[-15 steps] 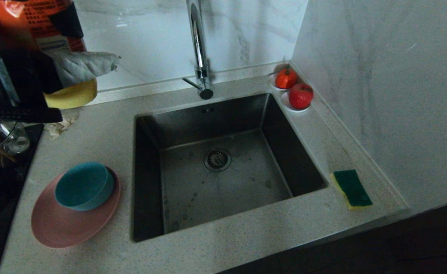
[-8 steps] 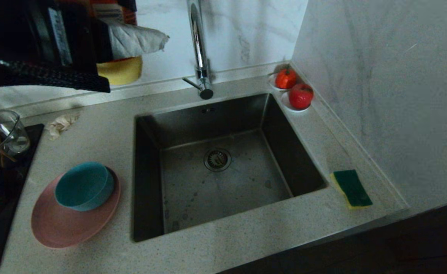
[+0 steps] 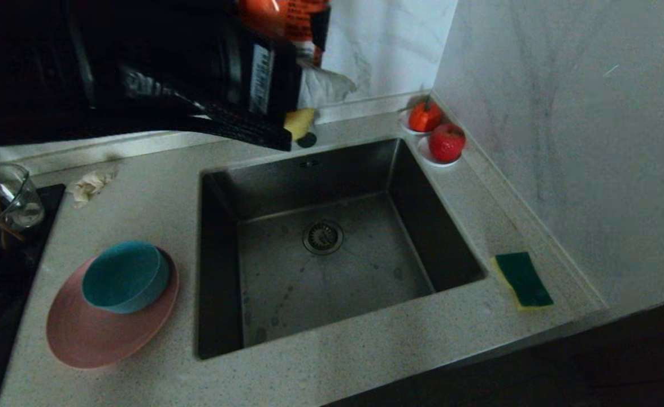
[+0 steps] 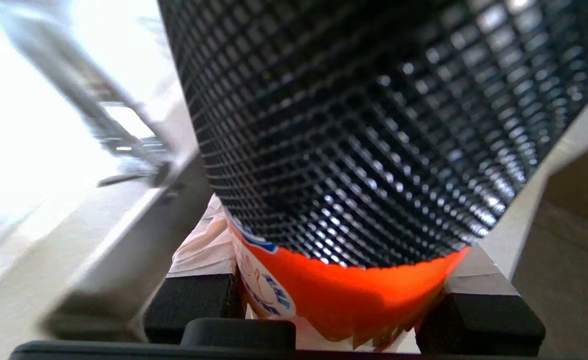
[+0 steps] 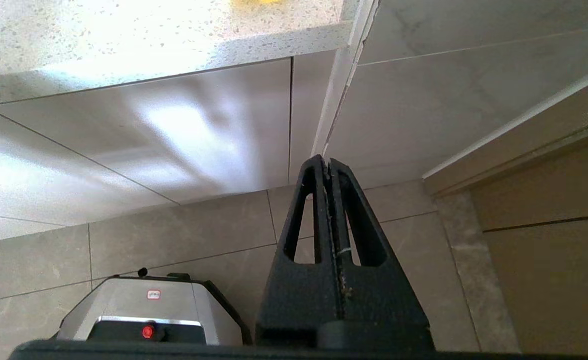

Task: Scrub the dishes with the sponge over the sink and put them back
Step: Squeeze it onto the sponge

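The teal bowl (image 3: 125, 276) sits in the pink plate (image 3: 83, 333) on the counter left of the sink (image 3: 286, 288). The sponge (image 3: 524, 280) lies green face up on the counter right of the sink. My left gripper (image 4: 344, 310) is shut on an orange bottle (image 4: 344, 295) with a black mesh sleeve and white paper wrapped round it. In the head view the orange bottle (image 3: 283, 17) hangs above the sink's back edge, its yellow cap (image 3: 299, 121) pointing down. My right gripper (image 5: 328, 162) is shut and empty, parked just off the counter's front edge.
The faucet (image 4: 98, 125) stands just beside the bottle. Two white saucers hold red fruit (image 3: 446, 142) at the back right corner. A glass jug (image 3: 4, 198) with chopsticks stands at the far left, near a crumpled paper (image 3: 90, 183). A marble wall closes off the right.
My left arm has swung right along the back wall with the bottle, from the far left corner to in front of the faucet. Dishes, sponge and right arm are unmoved.
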{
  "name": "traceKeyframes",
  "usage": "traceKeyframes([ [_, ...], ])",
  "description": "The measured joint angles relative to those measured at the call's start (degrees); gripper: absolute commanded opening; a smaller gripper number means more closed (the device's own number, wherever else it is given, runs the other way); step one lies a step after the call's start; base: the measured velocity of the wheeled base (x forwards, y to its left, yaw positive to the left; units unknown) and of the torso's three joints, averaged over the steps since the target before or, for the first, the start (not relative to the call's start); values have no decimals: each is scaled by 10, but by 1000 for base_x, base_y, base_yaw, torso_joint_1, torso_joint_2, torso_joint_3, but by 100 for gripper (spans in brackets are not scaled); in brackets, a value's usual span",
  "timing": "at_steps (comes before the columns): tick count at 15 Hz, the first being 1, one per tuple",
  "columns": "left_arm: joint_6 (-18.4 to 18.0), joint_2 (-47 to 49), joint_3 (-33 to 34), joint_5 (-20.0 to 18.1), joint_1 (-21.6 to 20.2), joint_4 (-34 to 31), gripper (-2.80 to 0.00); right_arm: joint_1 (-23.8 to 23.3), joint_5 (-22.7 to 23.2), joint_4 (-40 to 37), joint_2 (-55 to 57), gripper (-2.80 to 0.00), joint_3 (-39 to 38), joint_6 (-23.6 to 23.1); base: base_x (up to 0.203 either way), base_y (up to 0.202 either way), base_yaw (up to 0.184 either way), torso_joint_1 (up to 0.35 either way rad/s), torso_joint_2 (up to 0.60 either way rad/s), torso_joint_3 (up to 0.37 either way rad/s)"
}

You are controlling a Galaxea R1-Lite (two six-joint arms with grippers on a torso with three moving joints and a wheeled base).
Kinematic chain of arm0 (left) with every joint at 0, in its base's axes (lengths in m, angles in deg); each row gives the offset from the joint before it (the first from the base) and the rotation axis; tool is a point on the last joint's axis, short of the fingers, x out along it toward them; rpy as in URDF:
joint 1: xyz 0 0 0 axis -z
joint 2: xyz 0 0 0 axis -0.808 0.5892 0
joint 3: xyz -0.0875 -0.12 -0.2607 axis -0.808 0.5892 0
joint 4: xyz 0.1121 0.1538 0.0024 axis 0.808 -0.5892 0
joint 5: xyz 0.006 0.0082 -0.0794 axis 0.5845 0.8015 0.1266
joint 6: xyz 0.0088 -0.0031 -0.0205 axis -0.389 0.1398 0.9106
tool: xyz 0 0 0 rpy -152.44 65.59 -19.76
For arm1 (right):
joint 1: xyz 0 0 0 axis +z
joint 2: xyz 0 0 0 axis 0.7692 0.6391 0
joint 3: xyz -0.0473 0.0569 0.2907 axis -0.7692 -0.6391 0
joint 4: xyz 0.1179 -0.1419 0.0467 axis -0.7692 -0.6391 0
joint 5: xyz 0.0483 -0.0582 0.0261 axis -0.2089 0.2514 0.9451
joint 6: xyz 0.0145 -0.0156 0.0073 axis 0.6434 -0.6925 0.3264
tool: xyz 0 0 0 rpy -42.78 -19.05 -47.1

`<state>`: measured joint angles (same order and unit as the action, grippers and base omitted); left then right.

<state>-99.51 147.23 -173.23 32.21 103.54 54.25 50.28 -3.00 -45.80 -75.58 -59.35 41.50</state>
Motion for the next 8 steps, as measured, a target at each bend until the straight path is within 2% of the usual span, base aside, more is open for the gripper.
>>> traceKeyframes([
  [8,2,109,-41,0,55,-2,-280,0,0,0,0,-280,0,0,0,0,0,0,0,0],
])
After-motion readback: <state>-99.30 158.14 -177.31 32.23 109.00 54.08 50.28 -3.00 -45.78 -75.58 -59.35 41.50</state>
